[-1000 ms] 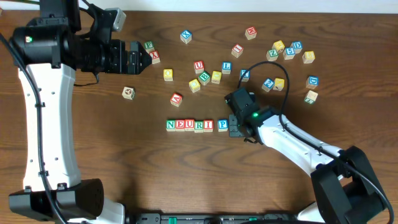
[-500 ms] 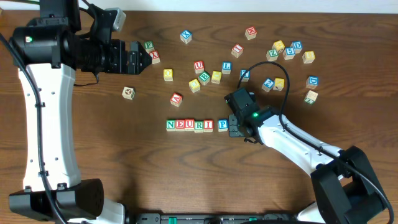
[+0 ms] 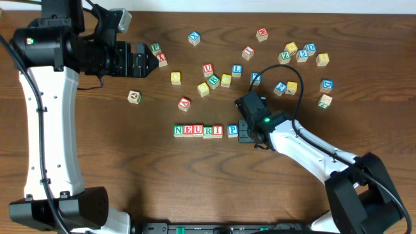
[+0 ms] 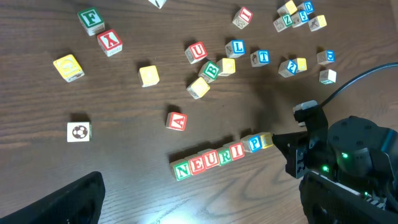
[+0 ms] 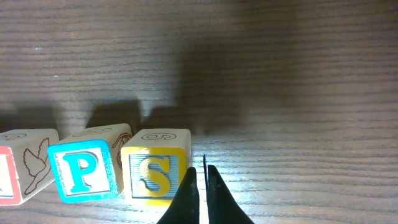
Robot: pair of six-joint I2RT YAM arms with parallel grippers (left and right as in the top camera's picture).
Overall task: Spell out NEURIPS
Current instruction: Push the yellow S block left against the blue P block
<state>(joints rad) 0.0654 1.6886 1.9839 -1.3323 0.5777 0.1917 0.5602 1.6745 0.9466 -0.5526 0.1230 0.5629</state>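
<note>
Shut and empty, the right gripper [image 5: 203, 163] sits just beside the S cube [image 5: 155, 171]; a sideways nudge could skew the row [image 3: 198, 130]; the left gripper [image 3: 148, 58] gapes wide, empty.

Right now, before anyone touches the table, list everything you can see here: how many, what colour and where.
Row of letter cubes: seven, wooden with green, red and blue letters, the S cube yellow-faced; spelling NEURIPS, middle of the table.
Loose letter cubes: over twenty, mixed colours, several yellow; scattered on the far side of the row, mostly centre and right.
Table: one, dark brown wood.
Arms: two, white and black; left arm along the left edge, right arm reaching in from the right.
Left fingers: black, open, near the far-left cubes.
Right fingers: black, shut, tips right beside the S cube.
</note>
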